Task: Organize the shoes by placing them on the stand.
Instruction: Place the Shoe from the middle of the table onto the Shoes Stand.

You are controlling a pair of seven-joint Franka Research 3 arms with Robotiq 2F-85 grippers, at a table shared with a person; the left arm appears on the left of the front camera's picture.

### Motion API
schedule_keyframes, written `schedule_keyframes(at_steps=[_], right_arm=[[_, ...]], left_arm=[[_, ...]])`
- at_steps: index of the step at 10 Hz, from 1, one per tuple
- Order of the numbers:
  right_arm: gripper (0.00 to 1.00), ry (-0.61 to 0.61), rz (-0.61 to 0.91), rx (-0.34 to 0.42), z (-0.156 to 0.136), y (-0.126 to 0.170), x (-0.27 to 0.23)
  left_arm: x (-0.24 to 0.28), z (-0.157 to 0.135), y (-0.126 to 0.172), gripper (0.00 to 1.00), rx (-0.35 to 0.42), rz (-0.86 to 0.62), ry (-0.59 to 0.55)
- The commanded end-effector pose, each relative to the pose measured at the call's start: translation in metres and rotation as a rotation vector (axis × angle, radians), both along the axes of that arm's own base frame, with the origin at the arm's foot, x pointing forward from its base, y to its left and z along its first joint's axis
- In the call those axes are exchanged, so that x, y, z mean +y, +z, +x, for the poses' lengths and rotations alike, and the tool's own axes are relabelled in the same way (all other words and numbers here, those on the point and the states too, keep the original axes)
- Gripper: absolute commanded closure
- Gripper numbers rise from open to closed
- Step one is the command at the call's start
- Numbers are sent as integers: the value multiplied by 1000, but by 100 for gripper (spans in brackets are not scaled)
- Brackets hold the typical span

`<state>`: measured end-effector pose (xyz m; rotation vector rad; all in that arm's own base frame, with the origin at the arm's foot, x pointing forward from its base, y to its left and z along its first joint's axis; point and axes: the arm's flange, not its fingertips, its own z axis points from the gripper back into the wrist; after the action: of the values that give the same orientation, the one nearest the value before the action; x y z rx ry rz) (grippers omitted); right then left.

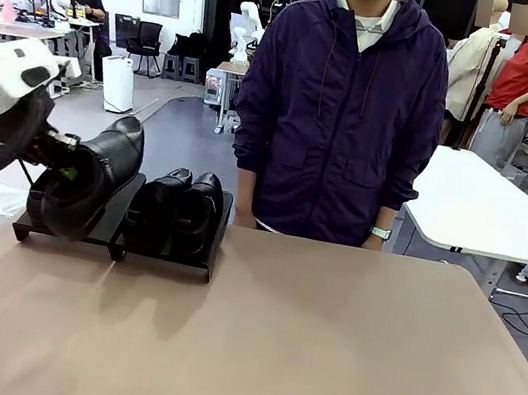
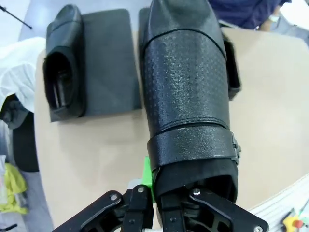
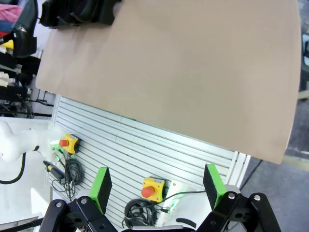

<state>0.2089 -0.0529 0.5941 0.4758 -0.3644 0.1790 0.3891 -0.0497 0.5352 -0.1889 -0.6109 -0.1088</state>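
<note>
My left gripper (image 1: 60,167) (image 2: 155,191) is shut on the heel end of a black glossy shoe (image 1: 101,170) (image 2: 188,96). It holds the shoe in the air over the left platform of the black stand (image 1: 108,222) (image 2: 108,63), toe pointing away. Another shoe (image 2: 63,63) lies on the outer half of that left platform, and the half beside it is bare. Two more shoes (image 1: 179,206) sit side by side on the right platform. My right gripper (image 3: 157,186) is open and holds nothing, back off the table's near edge.
A person in a dark purple jacket (image 1: 340,109) stands at the far edge of the beige table (image 1: 320,349), arms down. Below my right gripper are a slatted panel with red stop buttons (image 3: 148,191) and cables.
</note>
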Motion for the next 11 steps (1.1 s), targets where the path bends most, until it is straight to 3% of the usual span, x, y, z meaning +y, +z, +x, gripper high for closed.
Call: schedule_keyframes(at_steps=[1,3,4,5,7,8,9,10,11], right_arm=[[0,1,16,1,1,4,2],[0,1,16,1,1,4,2],[0,1,16,1,1,4,2],[0,1,16,1,1,4,2],[0,1,16,1,1,4,2],[0,1,16,1,1,4,2],[0,1,16,1,1,4,2],[0,1,16,1,1,4,2],[0,1,16,1,1,4,2]], left_arm=[[9,17,0,100,-84,-43,14],[14,20,-2,100,-150,-50,52],[3,-2,9,100,-126,-61,105],[17,19,-6,100,-81,-24,43],[17,19,-6,100,-81,-24,43],[11,16,-3,100,-86,-29,58],[14,22,-1,100,-145,-5,92],[33,50,1,100,-158,8,120],[41,77,-5,100,-115,9,83]])
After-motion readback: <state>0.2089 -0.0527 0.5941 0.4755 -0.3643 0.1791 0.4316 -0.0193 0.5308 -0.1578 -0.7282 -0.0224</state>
